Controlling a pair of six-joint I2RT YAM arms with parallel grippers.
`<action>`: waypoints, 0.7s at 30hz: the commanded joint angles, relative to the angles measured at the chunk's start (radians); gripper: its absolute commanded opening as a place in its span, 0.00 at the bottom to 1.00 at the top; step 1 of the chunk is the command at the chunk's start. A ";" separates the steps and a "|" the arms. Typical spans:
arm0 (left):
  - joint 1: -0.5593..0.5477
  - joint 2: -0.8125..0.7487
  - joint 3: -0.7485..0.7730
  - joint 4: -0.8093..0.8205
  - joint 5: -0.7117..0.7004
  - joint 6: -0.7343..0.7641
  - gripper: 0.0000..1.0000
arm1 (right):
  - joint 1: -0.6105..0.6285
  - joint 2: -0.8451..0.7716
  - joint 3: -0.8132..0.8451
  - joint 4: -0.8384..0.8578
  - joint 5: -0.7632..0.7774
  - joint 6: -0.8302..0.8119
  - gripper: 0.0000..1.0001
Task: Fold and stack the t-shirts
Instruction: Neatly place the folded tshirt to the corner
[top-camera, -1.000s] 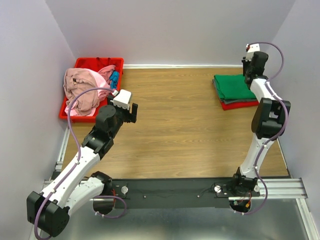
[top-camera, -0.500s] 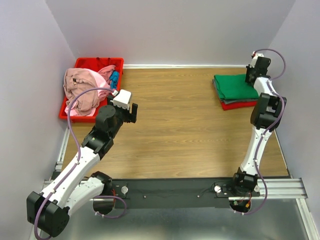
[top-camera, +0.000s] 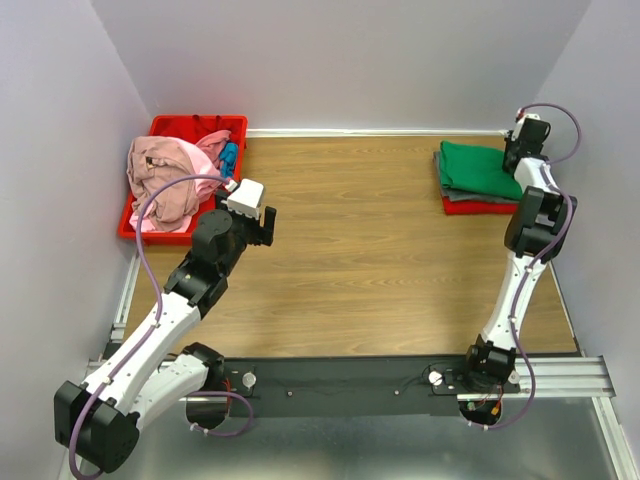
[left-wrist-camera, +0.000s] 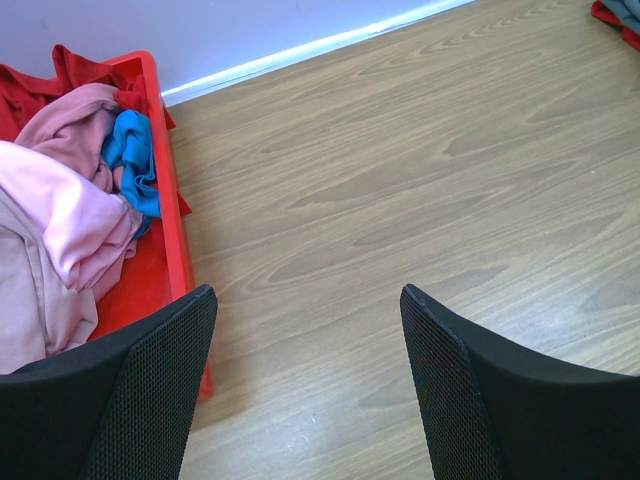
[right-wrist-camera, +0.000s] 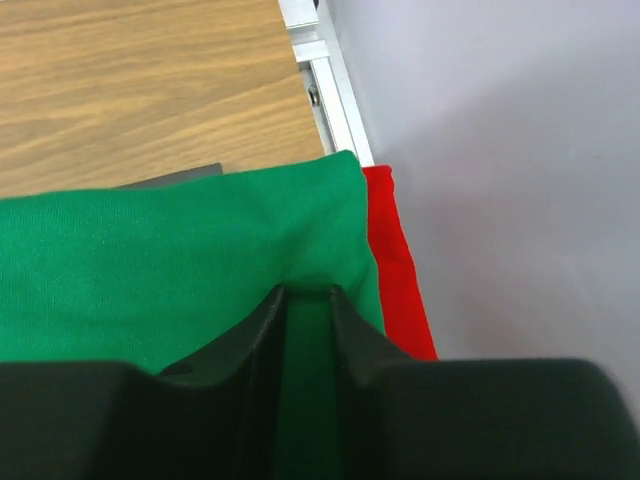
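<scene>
A folded green t-shirt (top-camera: 478, 168) tops a stack at the table's far right, over a dark grey one (top-camera: 468, 194) and a red one (top-camera: 475, 208). My right gripper (top-camera: 517, 152) is at the stack's right edge, by the wall. In the right wrist view its jaws (right-wrist-camera: 307, 292) are shut on the puckered edge of the green t-shirt (right-wrist-camera: 150, 270), with the red one (right-wrist-camera: 395, 265) beside it. Crumpled pink t-shirts (top-camera: 165, 175) and a blue one (top-camera: 229, 155) fill the red bin. My left gripper (top-camera: 258, 225) hangs open over bare wood (left-wrist-camera: 308, 300), right of the bin.
The red bin (top-camera: 200, 123) stands at the far left corner; its rim (left-wrist-camera: 165, 190) lies just left of my left fingers (left-wrist-camera: 150, 380). Purple walls close the table on three sides. An aluminium rail (right-wrist-camera: 325, 90) runs along the right edge.
My right gripper has moved right towards the wall, and the green-topped stack has shifted right with it. The left arm has not moved.
</scene>
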 joint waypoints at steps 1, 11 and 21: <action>-0.001 0.003 -0.006 0.023 0.006 0.006 0.82 | -0.012 -0.052 -0.057 -0.035 -0.037 -0.042 0.40; -0.001 0.003 -0.003 0.020 0.009 0.004 0.82 | -0.010 -0.250 -0.212 -0.013 -0.180 -0.042 0.46; 0.001 -0.005 -0.003 0.019 0.014 0.004 0.82 | 0.007 -0.353 -0.367 -0.007 -0.286 -0.048 0.44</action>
